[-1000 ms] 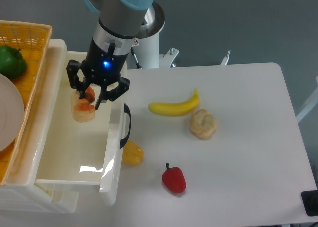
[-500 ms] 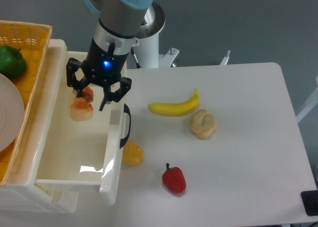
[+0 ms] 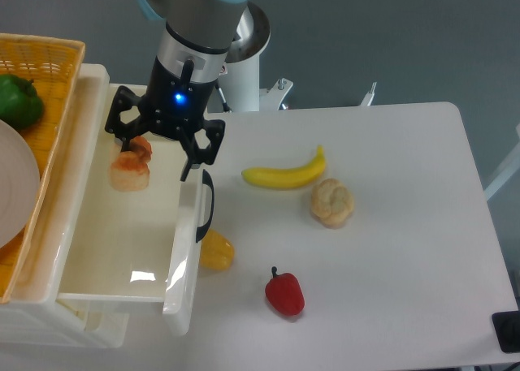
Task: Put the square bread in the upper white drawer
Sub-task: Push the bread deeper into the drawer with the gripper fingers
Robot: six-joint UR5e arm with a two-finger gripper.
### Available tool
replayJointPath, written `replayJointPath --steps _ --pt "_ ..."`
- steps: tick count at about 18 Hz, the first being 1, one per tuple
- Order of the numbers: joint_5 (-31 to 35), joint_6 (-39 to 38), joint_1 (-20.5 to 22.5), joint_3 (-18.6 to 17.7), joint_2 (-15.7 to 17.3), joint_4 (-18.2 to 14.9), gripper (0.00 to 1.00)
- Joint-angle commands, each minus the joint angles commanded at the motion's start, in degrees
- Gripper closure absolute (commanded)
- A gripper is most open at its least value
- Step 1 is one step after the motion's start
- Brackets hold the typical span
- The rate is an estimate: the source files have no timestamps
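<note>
The square bread (image 3: pixel 130 171), tan with an orange-brown crust, hangs from my gripper's left finger over the back left part of the upper white drawer (image 3: pixel 122 241). The drawer is pulled out, with its black handle (image 3: pixel 207 205) facing the table. My gripper (image 3: pixel 159 147) hovers just above and to the right of the bread. It is open, with its black fingers (image 3: pixel 195 155) spread wide. One finger stands over the drawer's front panel; the other is beside the bread's crust.
On the table lie a banana (image 3: pixel 284 174), a pale round bun (image 3: pixel 331 202), a red pepper (image 3: pixel 284 294) and a yellow pepper (image 3: pixel 216 251) against the drawer front. An orange wicker basket (image 3: pixel 45 58) at the left holds a green pepper (image 3: pixel 18 99) and a white plate (image 3: pixel 12 184).
The fingers have spread apart but the bread still clings to the left one and has moved slightly to the left with it. The gripper has lifted a little.
</note>
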Motion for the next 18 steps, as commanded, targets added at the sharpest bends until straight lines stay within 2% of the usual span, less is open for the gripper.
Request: replayJointPath --steps 11,18 --pt "1.06 0.17 0.7 -0.61 -0.7 1.14 0.0" --pt "1.85 0.17 0.7 -0.7 -2.02 3.07 0.0"
